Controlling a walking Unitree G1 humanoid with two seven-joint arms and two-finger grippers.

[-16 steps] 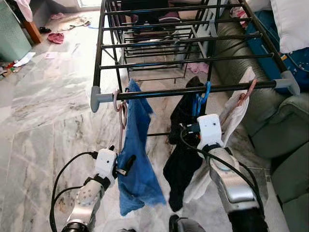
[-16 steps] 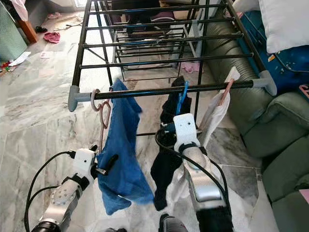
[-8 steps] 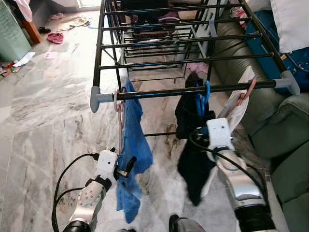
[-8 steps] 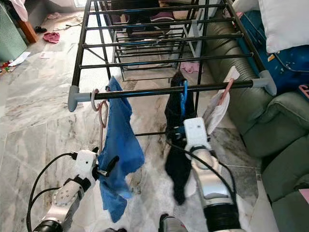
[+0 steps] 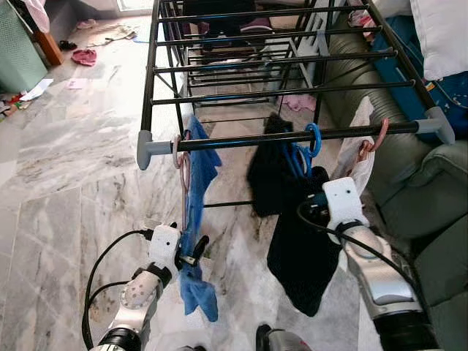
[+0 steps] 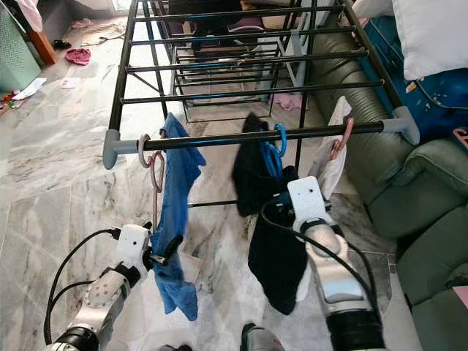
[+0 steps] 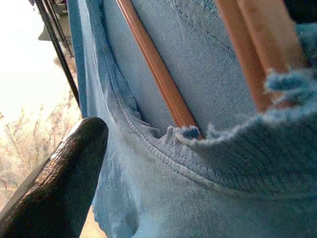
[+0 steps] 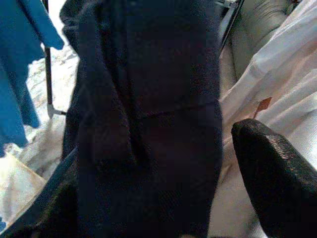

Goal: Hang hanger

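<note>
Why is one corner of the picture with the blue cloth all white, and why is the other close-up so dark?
Left wrist view: daylight behind the blue cloth washes that corner out to white, and the near black finger is soft and out of focus. Right wrist view: the black garment soaks up the light, so its folds barely show. Eye views: evenly lit and sharp.

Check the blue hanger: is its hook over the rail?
Yes, the blue hanger has its hook looped over the front rail, with the black garment hanging below.
</note>
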